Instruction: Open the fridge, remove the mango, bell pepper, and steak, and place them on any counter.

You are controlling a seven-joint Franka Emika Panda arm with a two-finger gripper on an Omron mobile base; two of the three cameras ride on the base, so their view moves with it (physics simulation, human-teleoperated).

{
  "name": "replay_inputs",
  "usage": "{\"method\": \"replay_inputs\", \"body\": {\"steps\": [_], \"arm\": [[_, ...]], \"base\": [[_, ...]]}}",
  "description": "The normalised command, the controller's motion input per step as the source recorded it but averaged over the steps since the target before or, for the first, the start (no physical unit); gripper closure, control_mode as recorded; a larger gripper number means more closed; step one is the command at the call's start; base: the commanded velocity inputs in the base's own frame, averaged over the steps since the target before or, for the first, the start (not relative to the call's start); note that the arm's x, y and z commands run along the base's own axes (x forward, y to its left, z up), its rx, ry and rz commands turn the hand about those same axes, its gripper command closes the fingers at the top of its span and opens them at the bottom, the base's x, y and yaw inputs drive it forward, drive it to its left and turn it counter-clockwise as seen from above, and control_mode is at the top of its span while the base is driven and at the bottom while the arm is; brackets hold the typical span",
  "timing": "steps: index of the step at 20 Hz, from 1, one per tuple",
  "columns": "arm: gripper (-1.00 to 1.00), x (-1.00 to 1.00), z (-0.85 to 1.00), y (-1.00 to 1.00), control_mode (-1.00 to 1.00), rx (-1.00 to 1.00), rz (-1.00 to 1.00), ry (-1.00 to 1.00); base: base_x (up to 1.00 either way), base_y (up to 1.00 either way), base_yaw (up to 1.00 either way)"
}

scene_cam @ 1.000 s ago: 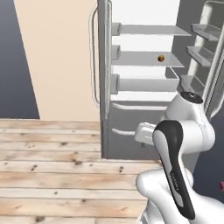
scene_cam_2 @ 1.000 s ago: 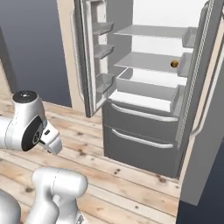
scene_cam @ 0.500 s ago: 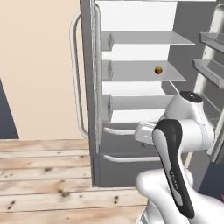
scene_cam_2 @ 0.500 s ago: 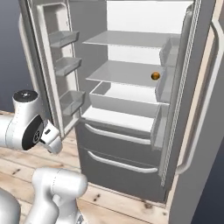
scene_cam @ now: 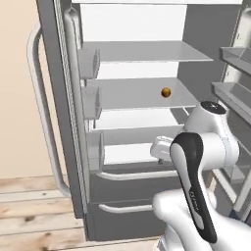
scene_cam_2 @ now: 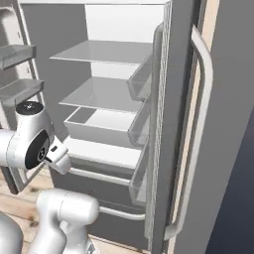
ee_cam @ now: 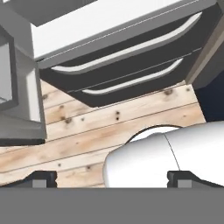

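The fridge point(scene_cam: 132, 215) stands wide open close in front of me, white inside, both doors swung out. The mango point(scene_cam: 166, 91), a small orange ball, rests on the middle shelf point(scene_cam: 137, 95) toward its right. My gripper point(ee_cam: 111, 179) is open and empty, its fingertips point(ee_cam: 43, 178) far apart, and it points down at the fridge's two dark drawers point(ee_cam: 131, 57) and the wooden floor point(ee_cam: 109, 122). The hand point(scene_cam_2: 57, 156) hangs low in front of the drawers. The bell pepper, steak and counter are out of view.
The left door point(scene_cam: 49, 98) with its long pale handle point(scene_cam: 41, 112) juts out on one side, the right door point(scene_cam_2: 183, 124) and its handle point(scene_cam_2: 201, 124) on the other. Door bins point(scene_cam: 235, 54) stick out near my arm. A crisper tray point(scene_cam_2: 99, 129) sits below the shelves.
The whole picture has shifted: the base has driven up to the fridge, which now looms larger and nearer. The gripper stays open.
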Motion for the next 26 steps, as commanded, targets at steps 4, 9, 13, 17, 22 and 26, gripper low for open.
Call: {"method": "replay_inputs", "body": {"steps": [4, 9, 13, 17, 22, 26], "arm": [[-1.00, 0.00, 0.00, 0.00, 1.00, 0.00, 0.00, 0.00], [-1.00, 0.00, 0.00, 0.00, 1.00, 0.00, 0.00, 0.00], [-1.00, 0.25, 0.00, 0.02, -1.00, -0.01, -0.03, 0.00], [-1.00, 0.77, 0.07, 0.01, -1.00, -0.03, -0.10, -0.01], [-1.00, 0.15, 0.39, -0.08, -1.00, -0.21, -0.04, -0.38], [-1.00, 0.21, 0.34, -0.21, -1.00, -0.36, -0.01, -0.44]], "base": [[0.42, -0.53, -0.14], [0.88, -0.02, -0.10], [0.75, 0.10, -0.07], [0.00, 0.00, 0.00], [0.00, 0.00, 0.00], [0.00, 0.00, 0.00]]}}
